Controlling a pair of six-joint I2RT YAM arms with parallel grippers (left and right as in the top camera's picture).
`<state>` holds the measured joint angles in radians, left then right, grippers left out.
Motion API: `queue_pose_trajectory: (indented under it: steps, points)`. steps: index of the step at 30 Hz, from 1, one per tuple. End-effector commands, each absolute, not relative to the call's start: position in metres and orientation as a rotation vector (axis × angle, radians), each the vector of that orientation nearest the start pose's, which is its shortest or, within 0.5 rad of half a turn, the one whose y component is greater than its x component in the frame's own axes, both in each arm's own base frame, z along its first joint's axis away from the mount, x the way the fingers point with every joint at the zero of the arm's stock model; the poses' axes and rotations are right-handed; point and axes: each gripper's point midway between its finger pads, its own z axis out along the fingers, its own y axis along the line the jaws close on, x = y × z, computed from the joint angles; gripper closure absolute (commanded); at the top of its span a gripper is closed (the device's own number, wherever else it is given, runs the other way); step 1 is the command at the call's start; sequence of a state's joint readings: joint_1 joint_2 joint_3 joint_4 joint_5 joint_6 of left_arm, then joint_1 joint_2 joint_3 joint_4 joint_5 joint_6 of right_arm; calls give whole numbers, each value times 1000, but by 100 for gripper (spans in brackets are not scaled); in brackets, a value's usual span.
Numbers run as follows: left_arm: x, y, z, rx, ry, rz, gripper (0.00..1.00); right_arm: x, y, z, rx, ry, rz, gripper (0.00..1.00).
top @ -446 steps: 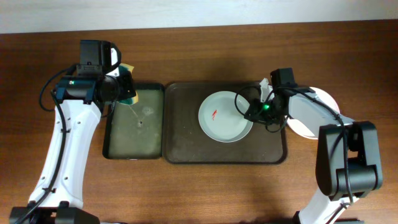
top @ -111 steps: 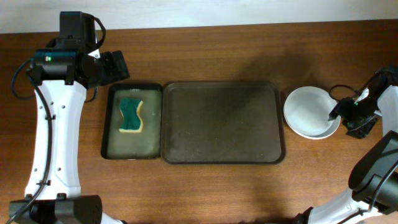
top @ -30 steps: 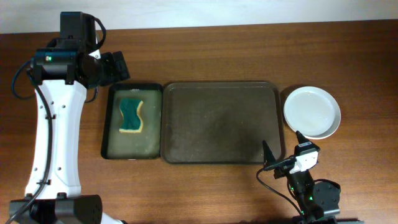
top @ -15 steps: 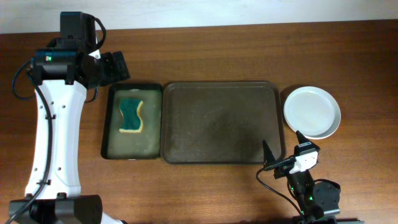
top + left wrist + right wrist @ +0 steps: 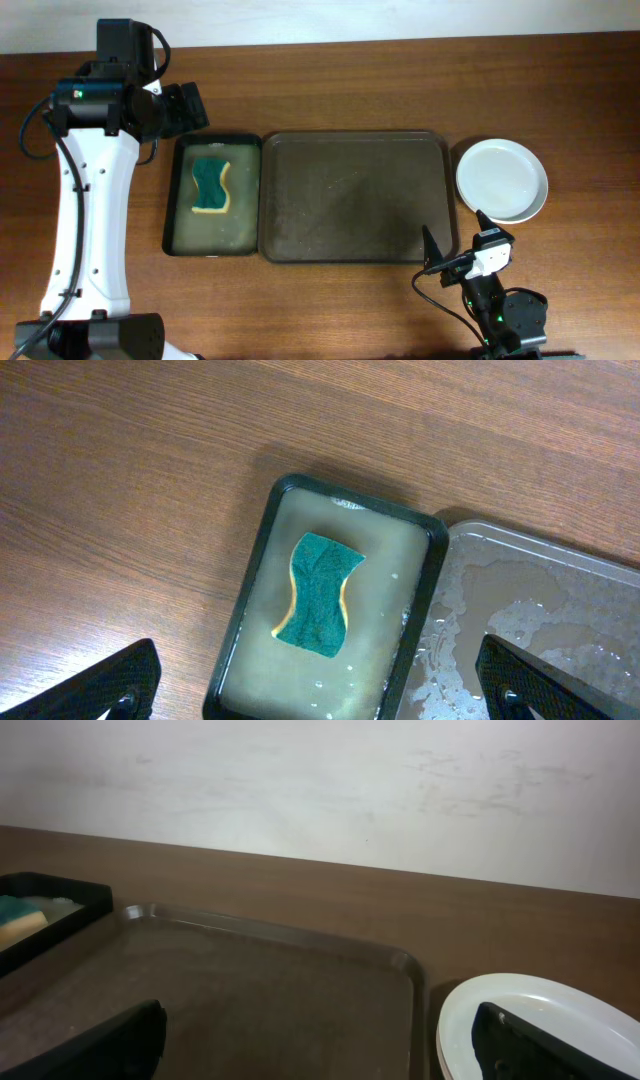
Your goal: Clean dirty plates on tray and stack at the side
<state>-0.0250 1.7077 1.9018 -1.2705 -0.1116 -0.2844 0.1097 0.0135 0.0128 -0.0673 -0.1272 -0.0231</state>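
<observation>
The dark brown tray (image 5: 350, 195) lies mid-table with nothing on it, its floor wet (image 5: 560, 620). The white plates (image 5: 502, 180) sit stacked on the table just right of the tray, with no red smear showing (image 5: 545, 1020). My left gripper (image 5: 185, 105) hovers open above the back left, with nothing between its fingers (image 5: 320, 695). My right gripper (image 5: 455, 242) is open and holds nothing. It hovers well above the table near the front edge, facing the tray (image 5: 250, 980) and the plates (image 5: 320, 1060).
A smaller black tray (image 5: 178, 200) with cloudy water adjoins the brown tray's left side, and a green and yellow sponge (image 5: 210, 184) lies in it (image 5: 318, 595). A pale wall runs behind the table's far edge (image 5: 320, 780).
The smeared plate has left the tray and joined the stack at the right. The sponge is back in the black tray. My right arm withdrew to the front. Nothing moved in the last second.
</observation>
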Motion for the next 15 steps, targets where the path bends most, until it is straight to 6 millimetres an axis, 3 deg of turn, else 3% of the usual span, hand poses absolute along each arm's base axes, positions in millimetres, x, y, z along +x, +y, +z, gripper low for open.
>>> queue_pose_trajectory:
  steps: [1, 7, 12, 15]
  points:
    - [401, 9, 268, -389, 2601, 38, 1, 242, 44, 158, -187, 1630, 153, 2]
    - [375, 9, 320, -379, 2461, 5, 1, 242, 44, 158, -187, 1630, 153, 2]
    - [337, 11, 375, -367, 2300, -30, 1, 242, 44, 158, -187, 1630, 153, 2]
    - [317, 11, 397, -362, 2229, -42, 1, 242, 44, 158, -187, 1630, 153, 2]
